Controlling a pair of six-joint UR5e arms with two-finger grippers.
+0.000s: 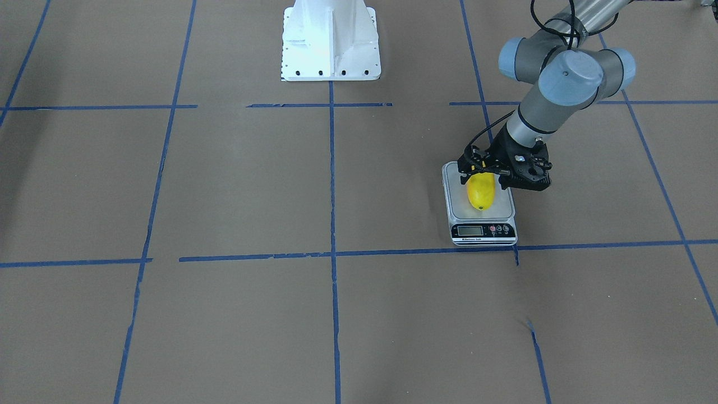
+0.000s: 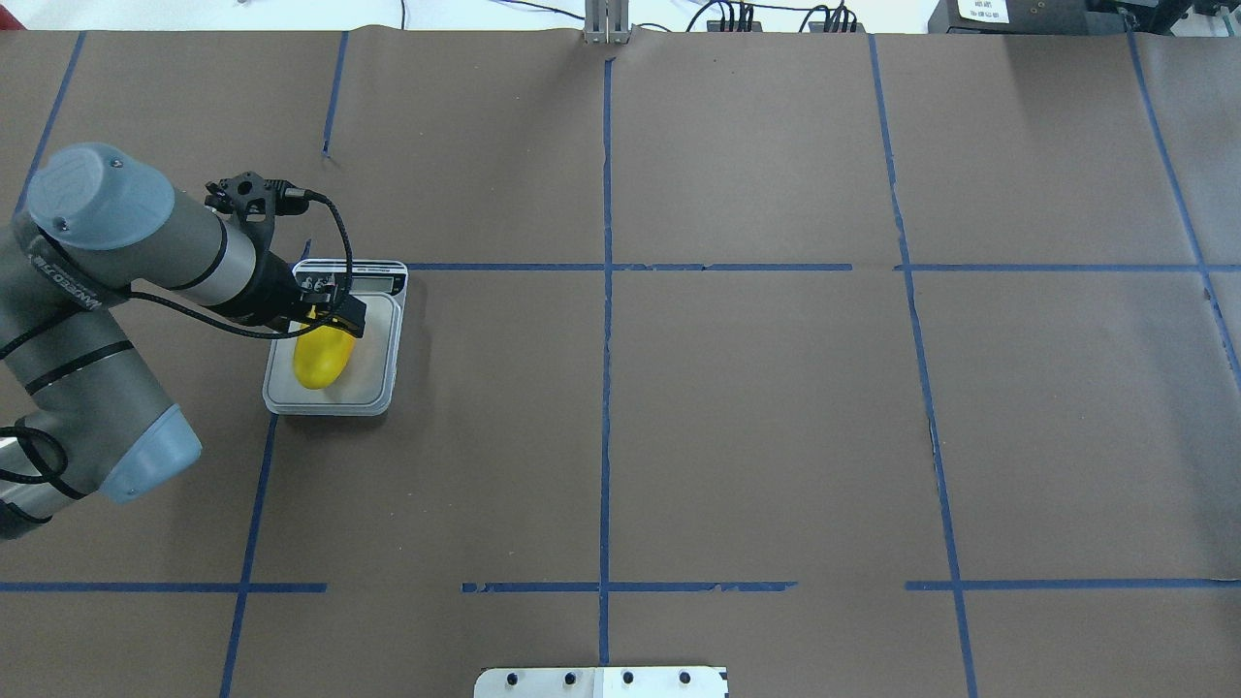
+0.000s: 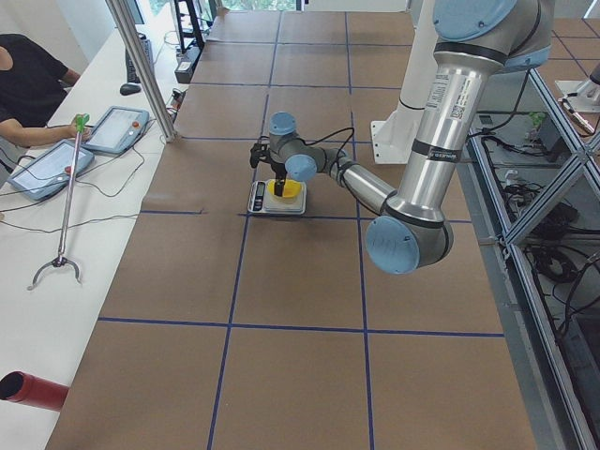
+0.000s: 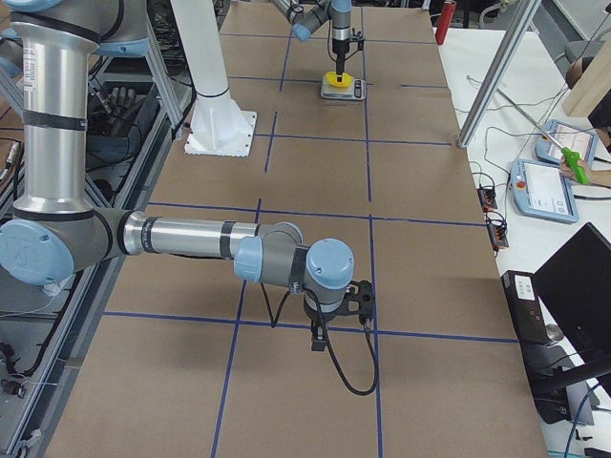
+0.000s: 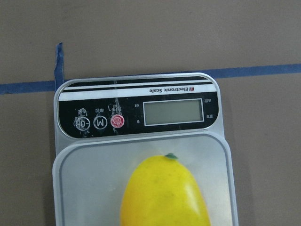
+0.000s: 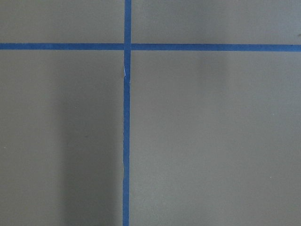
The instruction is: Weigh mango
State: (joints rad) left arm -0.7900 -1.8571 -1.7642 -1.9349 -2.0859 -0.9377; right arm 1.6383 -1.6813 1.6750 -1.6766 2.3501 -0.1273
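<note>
The yellow mango (image 1: 481, 193) lies on the platform of a small white digital scale (image 1: 505, 213), its dark-dotted end towards the display. My left gripper (image 1: 483, 173) stands over the mango's other end with a finger on each side, open around it. The overhead view shows the mango (image 2: 318, 361), scale (image 2: 378, 388) and left gripper (image 2: 328, 315) at the left. The left wrist view shows the mango (image 5: 162, 197) below the scale's blank display (image 5: 173, 112). My right gripper (image 4: 339, 310) shows only in the exterior right view, low over bare table; I cannot tell if it is open.
The brown paper table top is marked with blue tape lines (image 2: 606, 388). The white robot base (image 1: 330, 42) stands at the table's robot side. Operators' tablets (image 3: 47, 169) and a grabber stick lie on the side bench.
</note>
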